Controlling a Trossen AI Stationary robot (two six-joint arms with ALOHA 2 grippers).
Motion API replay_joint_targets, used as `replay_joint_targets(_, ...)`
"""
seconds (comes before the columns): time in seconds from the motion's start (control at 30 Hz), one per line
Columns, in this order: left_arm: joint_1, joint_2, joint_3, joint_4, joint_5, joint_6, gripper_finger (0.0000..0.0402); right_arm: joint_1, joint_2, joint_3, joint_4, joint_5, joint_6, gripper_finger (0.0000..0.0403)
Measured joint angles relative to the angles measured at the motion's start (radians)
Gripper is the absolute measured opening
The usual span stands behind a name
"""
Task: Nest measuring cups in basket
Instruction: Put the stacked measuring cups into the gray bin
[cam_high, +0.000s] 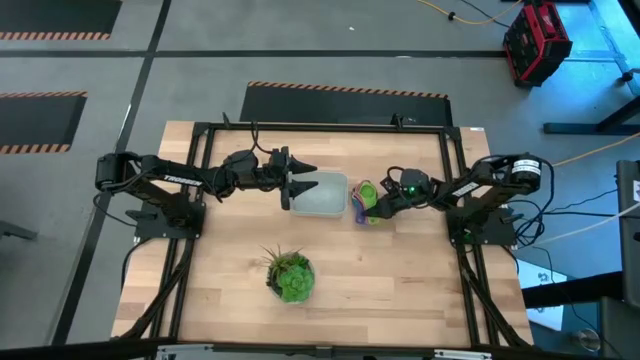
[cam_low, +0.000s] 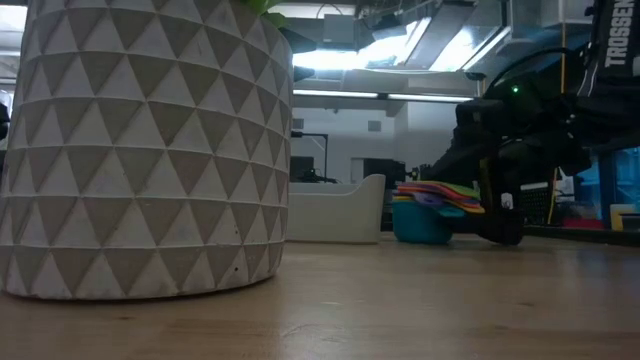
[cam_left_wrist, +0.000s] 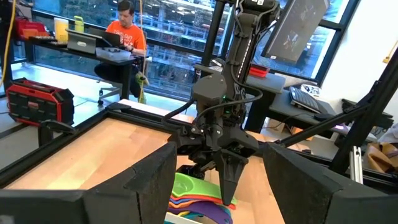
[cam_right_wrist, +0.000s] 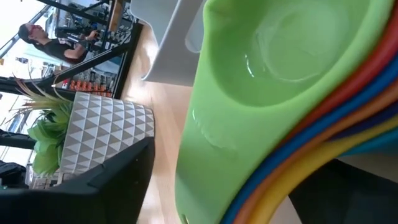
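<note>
The right gripper (cam_high: 372, 208) is closing around the stacked measuring cups (cam_high: 364, 200) on the wooden table (cam_high: 400, 280), just beside the basket (cam_high: 320, 196); the left gripper (cam_high: 287, 180) is hovering open at the basket's other end. Handles are pointing toward the front of the table. The low view is showing the patterned plant pot (cam_low: 145, 150); a wrist view is showing a seated person (cam_left_wrist: 123, 34).

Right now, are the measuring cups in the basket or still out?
Out. The nested measuring cups sit on the table beside the basket, at the right gripper; the low view shows them apart.
</note>
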Motion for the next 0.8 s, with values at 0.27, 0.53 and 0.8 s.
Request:
replay_joint_targets(0.27,0.000,0.000,0.000,0.000,0.000,0.000,0.0234,0.000,0.001,-0.001,0.004,0.000,-0.026,0.0247)
replay_joint_targets(0.53,0.000,0.000,0.000,0.000,0.000,0.000,0.0234,0.000,0.003,-0.002,0.008,-0.001,-0.051,0.0176)
replay_joint_targets(0.8,0.000,0.000,0.000,0.000,0.000,0.000,0.0234,0.000,0.002,-0.002,0.010,0.000,-0.055,0.0146)
